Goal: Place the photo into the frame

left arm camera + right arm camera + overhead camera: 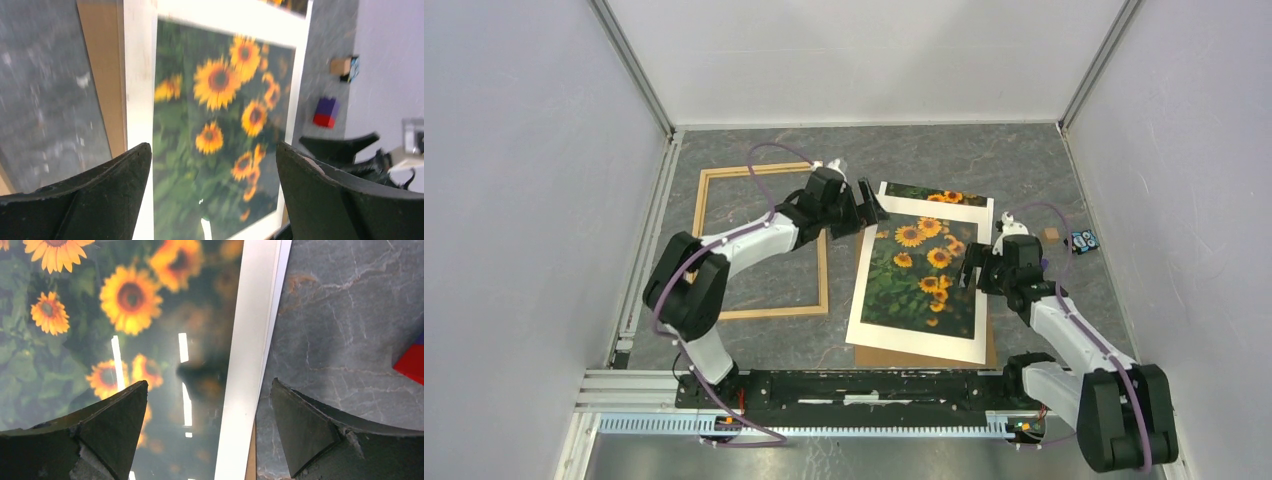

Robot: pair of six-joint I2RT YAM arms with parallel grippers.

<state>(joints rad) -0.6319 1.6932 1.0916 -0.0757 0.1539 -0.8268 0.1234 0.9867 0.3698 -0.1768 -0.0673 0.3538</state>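
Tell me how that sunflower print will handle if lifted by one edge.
The thin paper print of orange sunflowers on green foliage will probably sag, floppy and light. Its glare streaks suggest a glossy, slippery face. The white cardboard mat lying over it may drag along.

Pale walls (pixel 864 50), grey marbled tabletop (pixel 1024 160)

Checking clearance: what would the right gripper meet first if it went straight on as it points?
Likely the white mat, at its right border, below the open right gripper; one side heads for the photo, the other for the table.
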